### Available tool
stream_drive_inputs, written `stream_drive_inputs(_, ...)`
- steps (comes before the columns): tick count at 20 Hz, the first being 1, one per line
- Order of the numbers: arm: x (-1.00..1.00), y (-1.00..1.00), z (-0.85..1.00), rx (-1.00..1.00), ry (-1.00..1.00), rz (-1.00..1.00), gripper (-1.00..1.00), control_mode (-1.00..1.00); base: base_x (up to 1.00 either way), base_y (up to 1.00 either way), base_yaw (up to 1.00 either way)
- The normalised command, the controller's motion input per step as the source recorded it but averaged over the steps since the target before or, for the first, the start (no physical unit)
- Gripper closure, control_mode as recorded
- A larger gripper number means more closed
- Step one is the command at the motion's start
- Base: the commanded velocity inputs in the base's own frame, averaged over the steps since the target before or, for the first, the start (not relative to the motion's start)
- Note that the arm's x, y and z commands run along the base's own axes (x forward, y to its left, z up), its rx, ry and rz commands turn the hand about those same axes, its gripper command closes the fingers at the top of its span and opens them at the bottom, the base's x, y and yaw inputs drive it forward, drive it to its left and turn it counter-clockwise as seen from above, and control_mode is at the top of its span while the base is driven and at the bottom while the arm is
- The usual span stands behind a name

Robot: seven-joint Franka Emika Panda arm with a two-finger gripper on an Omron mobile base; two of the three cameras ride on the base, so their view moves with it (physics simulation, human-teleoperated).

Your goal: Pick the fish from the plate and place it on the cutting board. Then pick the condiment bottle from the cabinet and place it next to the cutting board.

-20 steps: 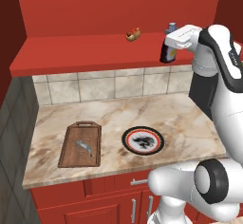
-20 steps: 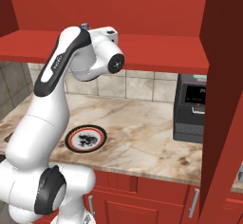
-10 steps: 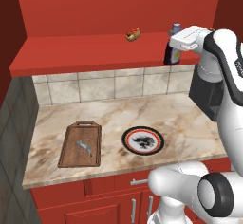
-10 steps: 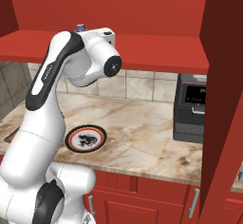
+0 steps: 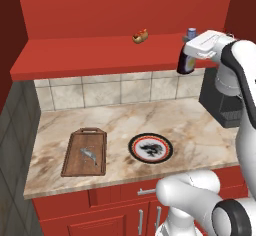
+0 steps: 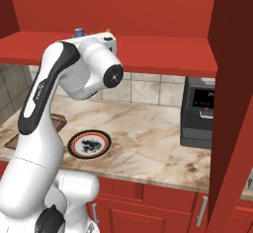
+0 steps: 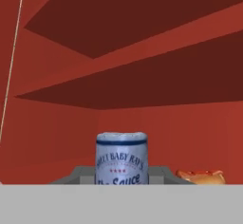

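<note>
1. Dark-brown wood marks the far left of the counter: the board lies there with the fish already on it, so the first half of the task looks done.
2. Just right of the board sits the plate, apart from it, with bare marble between and in front of them.
3. Above, on the red cabinet shelf, a small hot dog rests well left of the arm's work.
4. Further right, at the shelf's front edge, the gripper is clamped on the bottle; the dark body hangs over the lip and the blue cap shows above the hand. In the hand view the bottle's label sits centred between the fingers, with the hot dog off to one side.
5. The step in hand seems to be drawing the bottle out of the cabinet. The bottle should probably come straight back from the shelf before any descent, so its base does not catch the lip.
6. Keeping it upright and the grip firm matters, since the hold appears to be on the upper body and a tilt could let it slip.
7. On the way down, the arm should likely swing left over the counter, clear of the black appliance at the right.
8. A good set-down spot would be bare marble just beside the board, not on the plate and not touching the fish.
</note>
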Motion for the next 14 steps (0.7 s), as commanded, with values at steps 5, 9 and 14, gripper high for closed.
stream_drive_inputs(5, -0.41, 0.0, 0.0, 0.0, 0.0, 0.0, 1.0, -1.0, 0.0, 0.0, 0.0)
stream_drive_inputs(9, -0.4, 0.0, 0.0, 0.0, 0.0, 0.0, 1.0, -1.0, 0.0, 0.0, 0.0)
stream_drive_inputs(14, -0.34, -0.01, 0.0, 0.0, 0.0, 0.0, 1.0, -1.0, 0.0, 0.0, 0.0)
